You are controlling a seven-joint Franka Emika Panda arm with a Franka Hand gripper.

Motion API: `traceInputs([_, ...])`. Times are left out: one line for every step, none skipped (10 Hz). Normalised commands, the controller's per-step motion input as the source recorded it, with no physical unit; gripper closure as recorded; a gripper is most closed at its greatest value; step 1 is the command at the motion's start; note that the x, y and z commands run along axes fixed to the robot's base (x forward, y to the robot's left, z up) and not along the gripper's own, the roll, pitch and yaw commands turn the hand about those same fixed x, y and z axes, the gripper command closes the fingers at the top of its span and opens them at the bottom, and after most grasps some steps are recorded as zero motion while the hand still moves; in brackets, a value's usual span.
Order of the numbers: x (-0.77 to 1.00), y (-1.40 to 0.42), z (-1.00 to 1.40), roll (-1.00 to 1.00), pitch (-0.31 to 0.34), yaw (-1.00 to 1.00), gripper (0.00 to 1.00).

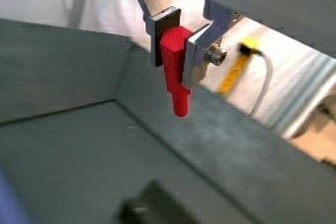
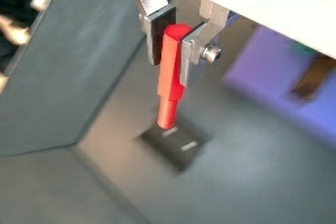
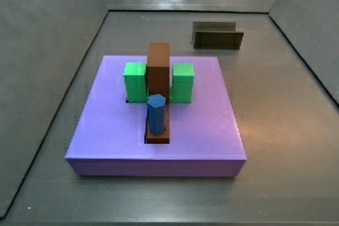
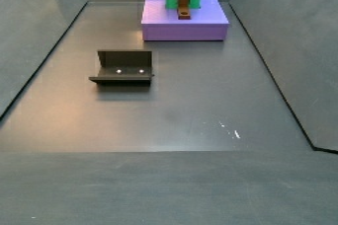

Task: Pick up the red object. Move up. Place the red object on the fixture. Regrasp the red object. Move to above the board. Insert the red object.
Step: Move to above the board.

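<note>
My gripper [image 1: 179, 63] is shut on the red object [image 1: 180, 92], a short red peg that hangs down from between the silver fingers, in both wrist views [image 2: 170, 95]. It is held in the air, well above the grey floor. The fixture [image 2: 175, 145], a small dark holder, lies on the floor just under the peg's tip in a wrist view. It also shows in both side views [image 3: 219, 37] [image 4: 122, 68]. The purple board [image 3: 185, 131] carries green blocks [image 3: 135, 81], a brown bar [image 3: 159, 66] and a blue peg [image 3: 157, 114]. Neither the gripper nor the red object shows in the side views.
Grey walls ring the floor [image 4: 185, 120]. The board [image 4: 205, 30] stands at one end, apart from the fixture. A corner of the board [image 2: 269, 61] shows beside the gripper. A yellow cable [image 1: 247, 66] lies outside the wall.
</note>
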Motion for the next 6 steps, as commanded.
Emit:
traceInputs([-1.08,-1.4,0.26,-1.0,0.122,0.04,1.0])
traceInputs([-1.08,-1.4,0.26,-1.0,0.112,0.05,1.0])
traceInputs([-0.73,-0.94,0.17,-1.0,0.108,0.05,1.0])
traceInputs([-0.35,-0.39,0.06,-1.0,0.087,0.06,1.0])
traceInputs([-0.18,-0.19,0.01,-1.0,0.085,0.05,1.0])
traceInputs([-0.1,-0.06,0.02,-0.84,0.044,0.04,1.0])
